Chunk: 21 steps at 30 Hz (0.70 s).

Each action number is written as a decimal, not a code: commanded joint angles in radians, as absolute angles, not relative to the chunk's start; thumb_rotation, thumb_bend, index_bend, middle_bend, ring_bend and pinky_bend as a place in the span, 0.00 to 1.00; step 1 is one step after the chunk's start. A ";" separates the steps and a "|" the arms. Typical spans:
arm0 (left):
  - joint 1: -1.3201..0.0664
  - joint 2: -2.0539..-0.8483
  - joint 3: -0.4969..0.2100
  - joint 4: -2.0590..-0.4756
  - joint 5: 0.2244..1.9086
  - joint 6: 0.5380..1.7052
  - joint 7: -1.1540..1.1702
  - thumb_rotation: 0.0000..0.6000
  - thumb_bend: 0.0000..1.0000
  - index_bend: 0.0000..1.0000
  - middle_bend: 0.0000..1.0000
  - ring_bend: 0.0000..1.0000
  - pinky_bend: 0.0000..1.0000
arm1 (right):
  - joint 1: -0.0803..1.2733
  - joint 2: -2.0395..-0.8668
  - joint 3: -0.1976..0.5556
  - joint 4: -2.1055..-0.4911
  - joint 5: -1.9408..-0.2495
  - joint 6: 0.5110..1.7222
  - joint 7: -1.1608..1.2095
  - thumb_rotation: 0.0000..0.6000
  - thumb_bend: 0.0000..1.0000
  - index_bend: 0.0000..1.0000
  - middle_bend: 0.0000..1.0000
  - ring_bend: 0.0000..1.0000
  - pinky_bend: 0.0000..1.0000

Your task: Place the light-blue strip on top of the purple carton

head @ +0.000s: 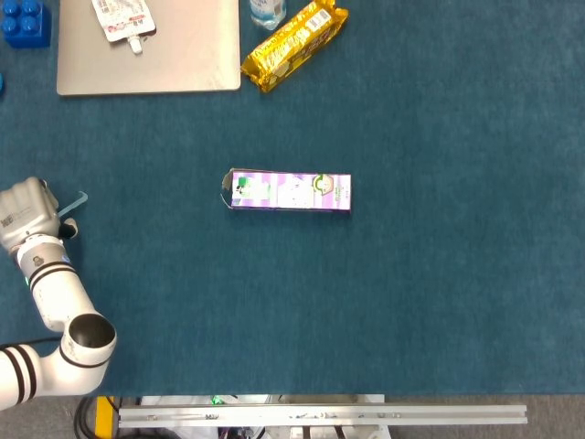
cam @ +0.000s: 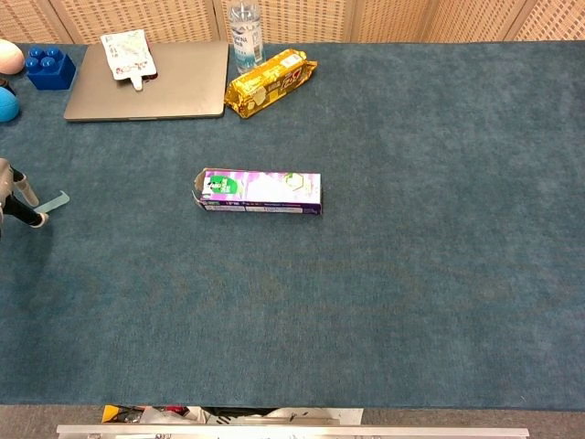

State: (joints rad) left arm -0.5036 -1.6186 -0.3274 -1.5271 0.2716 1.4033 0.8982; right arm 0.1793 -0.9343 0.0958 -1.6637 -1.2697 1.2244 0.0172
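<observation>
Head view shows the left hand at the desk's edge, fingers partly open at the end of the light-blue strip; the purple carton lies well apart, rightward
</observation>
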 commanded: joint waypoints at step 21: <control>-0.517 -1.643 -0.343 -1.458 0.268 1.379 0.872 1.00 0.27 0.51 1.00 1.00 1.00 | 0.173 -0.930 0.097 -1.660 -1.260 1.223 0.017 1.00 0.26 0.00 0.40 0.35 0.34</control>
